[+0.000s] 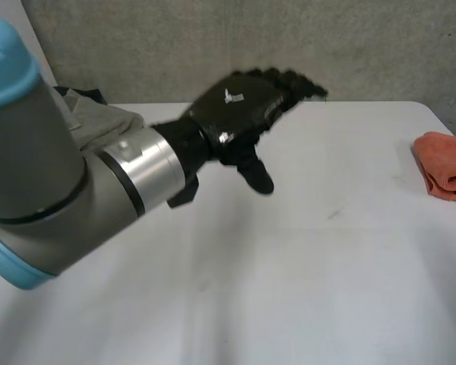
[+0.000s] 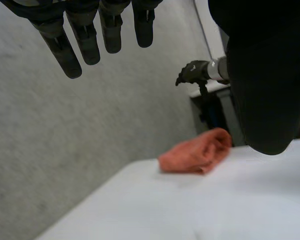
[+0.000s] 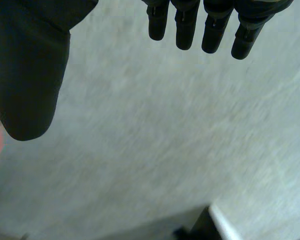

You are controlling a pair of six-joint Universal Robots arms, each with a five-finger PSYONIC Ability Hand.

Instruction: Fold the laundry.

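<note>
The left hand (image 1: 239, 114) hovers above the far middle of the tabletop (image 1: 327, 266), fingers straight and spread, thumb apart, holding nothing, so it looks free to fetch the next piece. An orange towel (image 1: 446, 166) lies roughly folded at the right edge, seemingly set aside as done. A grey pile (image 1: 99, 122) sits at the far left corner, probably waiting its turn. The right hand (image 3: 30, 75) is off the table, its fingers straight and empty

Text, brands, numbers: none can be read.
left hand (image 1: 239, 114): carries a white mark (image 1: 229, 96) on its back, too small to make out as a letter or sign.
</note>
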